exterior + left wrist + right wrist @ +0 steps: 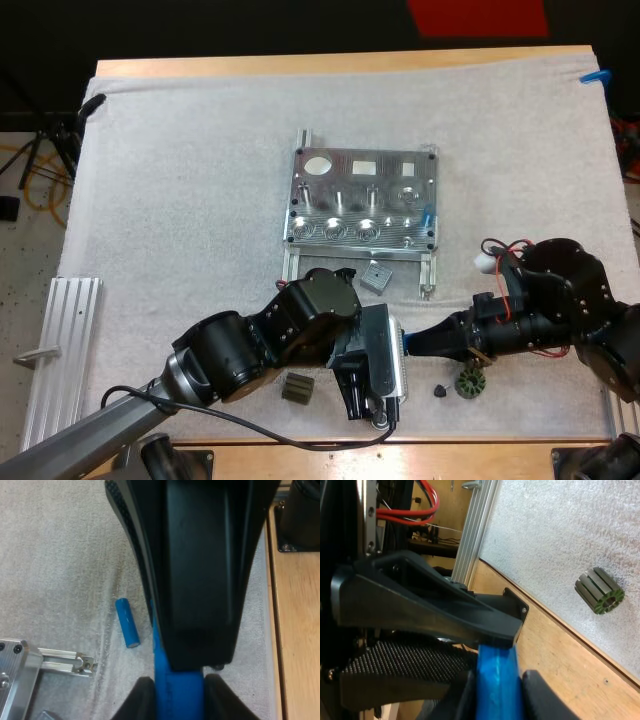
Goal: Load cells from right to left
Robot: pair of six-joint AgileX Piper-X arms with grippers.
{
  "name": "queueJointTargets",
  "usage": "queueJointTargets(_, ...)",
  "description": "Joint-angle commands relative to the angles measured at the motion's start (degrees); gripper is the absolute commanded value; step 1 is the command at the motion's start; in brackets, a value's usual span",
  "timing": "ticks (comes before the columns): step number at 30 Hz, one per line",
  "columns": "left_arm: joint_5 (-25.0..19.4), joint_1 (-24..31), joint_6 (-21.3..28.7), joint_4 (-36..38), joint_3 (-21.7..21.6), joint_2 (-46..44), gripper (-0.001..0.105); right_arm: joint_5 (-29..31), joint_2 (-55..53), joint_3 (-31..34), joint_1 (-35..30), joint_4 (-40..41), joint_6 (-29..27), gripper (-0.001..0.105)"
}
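Closed tight, the left gripper [175, 705] has a blue tool [177, 682] pinched between its two black fingers [142, 702], which press on it from both sides. From where I stand the right gripper [497, 702] is clamped just as firmly on a blue piece of the same colour; I cannot tell for sure that it is the same one. The two grippers meet nose to nose on the arms' side of the fixture [365, 200], a little to its right, and in each wrist view the other arm's black body sits right against the blue piece.

The fixture lies flat on the white mat [180, 180], its two thin legs pointing toward the arms. One blue cylinder [425, 215] stands at the fixture's right end, in the row nearest the arms. A loose blue cylinder [127, 622] lies on its side on the mat just off the end of one fixture leg, apart from both grippers.

A small grey block [375, 277] rests between the fixture's legs, near the left arm's wrist. A ribbed dark part [297, 388] sits on the mat on the arms' side of the fixture and toward its left, close under the left arm. A second ribbed part [470, 382] lies toward the fixture's right, beneath the right arm, with a small dark piece [438, 390] just beside it. Well to the fixture's left, a slotted aluminium rail [65, 340] lies along the mat's edge
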Motion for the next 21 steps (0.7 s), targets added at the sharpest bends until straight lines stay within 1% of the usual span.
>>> queueJointTargets(1,0.4,0.0,-1.6,0.0,-0.4,-0.4,0.0,-1.7,-0.2,-0.1,0.0,-0.9,-1.1,0.0)
queueJointTargets(2,0.4,0.0,-1.7,0.1,-0.4,-0.4,0.001,-1.7,-0.2,-0.1,0.0,-0.9,-1.1,0.0)
queueJointTargets(5,0.4,0.0,-2.7,1.3,-0.4,-0.4,0.009,-1.7,-0.2,-0.1,0.0,-0.9,-1.5,0.0)
queueJointTargets(7,0.4,0.0,-4.5,1.8,-0.4,-0.4,0.024,-1.7,-0.2,-0.1,0.0,-0.9,-2.2,0.0)
queueJointTargets(8,0.4,0.0,-5.2,1.8,-0.4,-0.4,0.029,-1.7,-0.2,-0.1,0.0,-0.9,-2.2,0.0)
queueJointTargets(10,0.4,0.0,-6.4,2.5,-0.6,-0.4,0.049,-1.7,-0.2,-0.1,0.0,-0.9,-2.4,0.0)
queueJointTargets(11,0.4,0.0,-6.6,3.0,-0.8,-0.4,0.054,-1.7,-0.2,-0.1,0.0,-0.9,-2.4,0.0)
queueJointTargets(12,0.4,0.0,-7.0,3.5,-1.2,-0.4,0.064,-1.6,-0.2,-0.1,0.0,-0.9,-2.4,0.0)
queueJointTargets(13,0.4,0.0,-7.5,4.4,-1.6,-0.4,0.07,-1.6,-0.2,-0.1,0.0,-0.9,-2.9,0.0)
queueJointTargets(15,0.4,0.0,-7.7,5.9,-2.4,-0.4,0.072,-1.6,-0.2,-0.1,0.0,-0.9,-3.9,0.0)
queueJointTargets(17,0.4,0.0,-7.6,8.0,-3.4,-0.5,0.072,-0.7,-0.2,-0.1,0.0,-0.9,-4.8,0.0)
queueJointTargets(21,-1.4,0.0,-7.6,12.1,-5.0,-2.2,0.072,0.6,-0.2,-0.5,0.0,-0.8,-6.3,0.0)
